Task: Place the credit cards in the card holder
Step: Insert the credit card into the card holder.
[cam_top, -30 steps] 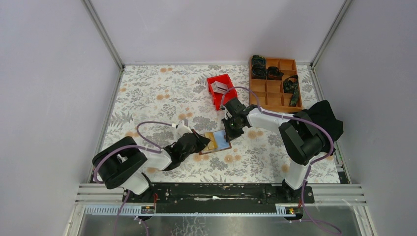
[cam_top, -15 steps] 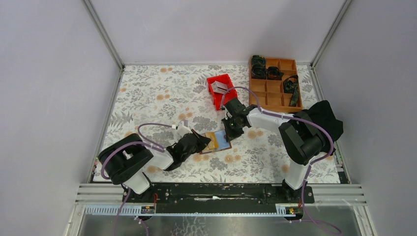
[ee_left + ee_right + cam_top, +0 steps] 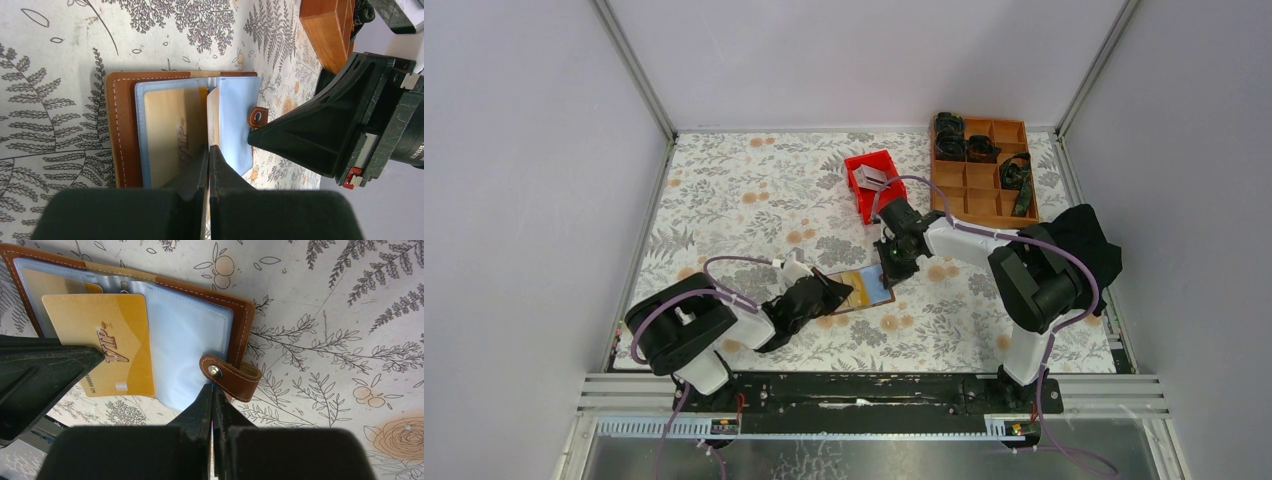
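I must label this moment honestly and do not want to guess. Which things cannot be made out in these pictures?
Left wrist view: the left hand covers the near end of the upright credit card, so the depth of grip is hidden.
Right wrist view: the right hand hides the edge of the card holder below it; contact is unclear.
Top view: grey cards in the red bin are too small to count.

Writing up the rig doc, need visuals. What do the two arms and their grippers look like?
Both match: the left arm and right arm have white link shells and bulky black joint housings. A purple cable loops loosely along each. The left gripper and right gripper are black, with scuffed wedge-shaped fingers tapering to thin tips. The right one carries a small red tab.
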### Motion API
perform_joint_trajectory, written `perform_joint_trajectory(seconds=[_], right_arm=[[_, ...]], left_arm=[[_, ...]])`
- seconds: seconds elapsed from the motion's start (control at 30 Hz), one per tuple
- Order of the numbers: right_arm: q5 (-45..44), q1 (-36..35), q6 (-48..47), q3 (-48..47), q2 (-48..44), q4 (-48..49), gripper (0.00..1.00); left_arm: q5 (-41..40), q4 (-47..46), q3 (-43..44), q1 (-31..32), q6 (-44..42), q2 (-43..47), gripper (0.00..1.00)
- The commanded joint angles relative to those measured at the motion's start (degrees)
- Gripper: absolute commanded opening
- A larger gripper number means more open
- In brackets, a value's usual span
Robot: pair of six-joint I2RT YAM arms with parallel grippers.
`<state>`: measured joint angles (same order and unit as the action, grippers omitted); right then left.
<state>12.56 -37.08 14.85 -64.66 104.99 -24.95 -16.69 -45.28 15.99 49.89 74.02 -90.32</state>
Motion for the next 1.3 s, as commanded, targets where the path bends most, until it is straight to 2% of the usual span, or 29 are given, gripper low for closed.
perform_joint_trajectory(seconds=[0.0,0.37,0.8,1.27], right_arm=[[-2.45,-0.89,-0.12,-0.33,3.13,0.69,0.00],[-2.62,-0.89,-0.42,-0.30,3.77,0.22,0.00],[-3.31,-0.89,-1.16,-0.05,3.64,-0.83,0.00],[-3.79,-0.89,-1.87,-0.38,5.41,-2.27,0.00]], left_arm=[[0.89,1.18,-1.34,1.13,-1.36,-1.83,0.00],[1.73,0.02,-0.59,1.00,-1.60,-5.03,0.00],[-2.21,8.96,3.06,0.56,0.03,-5.39,0.00],[3.91,4.85,4.78,-5.11,-4.32,-8.54,0.00]])
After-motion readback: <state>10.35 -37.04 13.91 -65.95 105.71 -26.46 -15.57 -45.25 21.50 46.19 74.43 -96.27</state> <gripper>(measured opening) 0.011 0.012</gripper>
